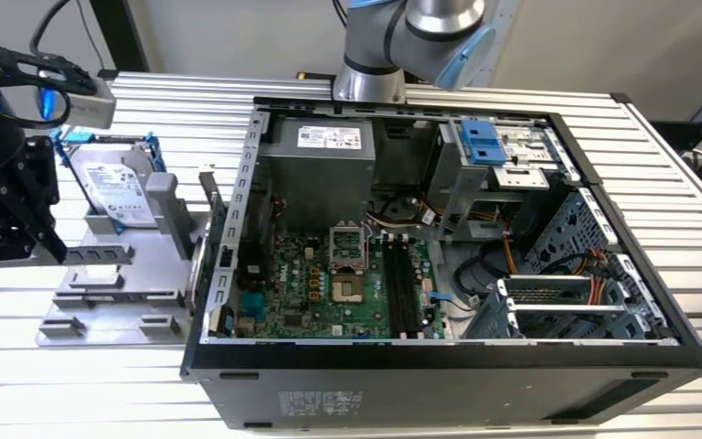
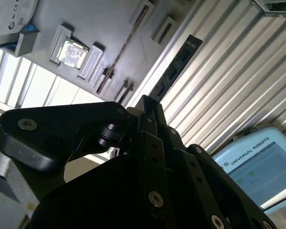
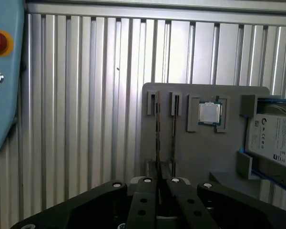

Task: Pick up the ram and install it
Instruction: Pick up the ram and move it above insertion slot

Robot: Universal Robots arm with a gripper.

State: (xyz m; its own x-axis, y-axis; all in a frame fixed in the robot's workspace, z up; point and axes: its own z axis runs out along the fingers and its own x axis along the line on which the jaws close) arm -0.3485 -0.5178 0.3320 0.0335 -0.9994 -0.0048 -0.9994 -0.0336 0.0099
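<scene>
Two ram sticks, thin and dark, are in view: one ram on edge in a slot of the grey holder [image 3: 205,157] and a second ram [image 3: 174,133] in my gripper. One ram [image 2: 124,47] shows as a thin edge in the second wrist view. My gripper [image 3: 162,183] hovers above the holder, fingers together, holding the second ram. In the exterior view the gripper [image 1: 4,242] hangs at the far left over the grey holder [image 1: 107,302]. The motherboard's long black slots [image 1: 406,283] lie inside the open case [image 1: 449,352].
On the holder, a processor chip [image 3: 209,113] sits beside the stick, and a silver hard drive in a blue frame [image 1: 120,187] stands farther along. A pale blue pendant with a red button [image 3: 0,71] lies on the ribbed aluminium table [image 3: 86,95].
</scene>
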